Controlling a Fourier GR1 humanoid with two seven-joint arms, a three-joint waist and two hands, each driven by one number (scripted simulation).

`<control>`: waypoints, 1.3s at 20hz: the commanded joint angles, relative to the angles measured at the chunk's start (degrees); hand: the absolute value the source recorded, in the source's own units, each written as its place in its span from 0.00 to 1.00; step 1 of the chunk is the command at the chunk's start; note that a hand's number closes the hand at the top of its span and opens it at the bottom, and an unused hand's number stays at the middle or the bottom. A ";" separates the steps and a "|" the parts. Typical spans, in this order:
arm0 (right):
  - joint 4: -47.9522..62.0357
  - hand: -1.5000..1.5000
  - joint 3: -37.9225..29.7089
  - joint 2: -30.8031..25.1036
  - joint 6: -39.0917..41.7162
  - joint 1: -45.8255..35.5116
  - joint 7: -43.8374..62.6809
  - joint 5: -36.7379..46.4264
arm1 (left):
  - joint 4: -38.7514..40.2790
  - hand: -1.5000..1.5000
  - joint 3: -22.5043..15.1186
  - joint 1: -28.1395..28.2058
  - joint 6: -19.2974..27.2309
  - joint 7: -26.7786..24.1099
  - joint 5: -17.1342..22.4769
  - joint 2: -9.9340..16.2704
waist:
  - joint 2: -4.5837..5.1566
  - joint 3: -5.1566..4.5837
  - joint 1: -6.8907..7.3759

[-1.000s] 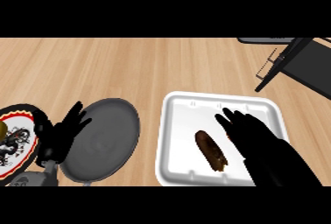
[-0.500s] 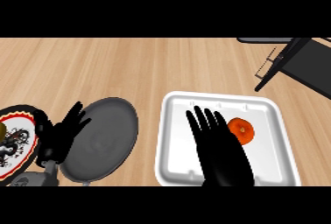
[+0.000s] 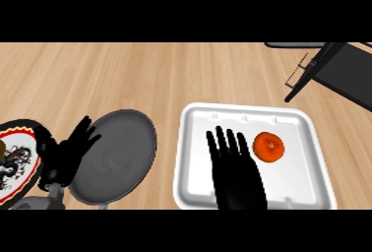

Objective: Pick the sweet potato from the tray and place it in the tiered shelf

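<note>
Tray (image 3: 305,123) holds a round orange fruit at three o'clock of my open right hand (image 3: 236,174), which hides the sweet potato; my left hand (image 3: 69,152) rests open.

Surface: a light wooden counter (image 3: 145,74), its grain running up and down the view.
Landmark: a white tray (image 3: 298,192) with rounded corners, lying flat on the counter at lower right.
Left of the tray: a dark grey frying pan (image 3: 120,157), just beside the tray, with a narrow strip of wood between them.
Further left of the tray: a plate with a red, white and black pattern (image 3: 18,167), cut off by the view's edge.
Above and right of the tray: a black tiered shelf (image 3: 330,69), standing apart from it.
</note>
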 commanded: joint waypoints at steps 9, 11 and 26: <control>6.51 0.00 -1.41 5.50 -0.25 4.49 0.77 11.26 | 2.53 0.50 1.21 -3.99 0.36 3.63 -2.89 -2.63 | 0.27 -0.18 -0.26; 7.96 0.00 -2.57 7.23 1.15 3.75 -0.15 12.22 | 5.65 0.50 2.85 -0.76 -3.92 -2.46 -2.23 -2.42 | 0.28 -0.20 -0.10; 18.68 0.00 -11.38 4.99 -10.24 4.69 -13.15 19.38 | 0.26 0.50 3.69 0.50 -1.75 3.49 -6.44 -5.01 | 0.27 -0.17 0.06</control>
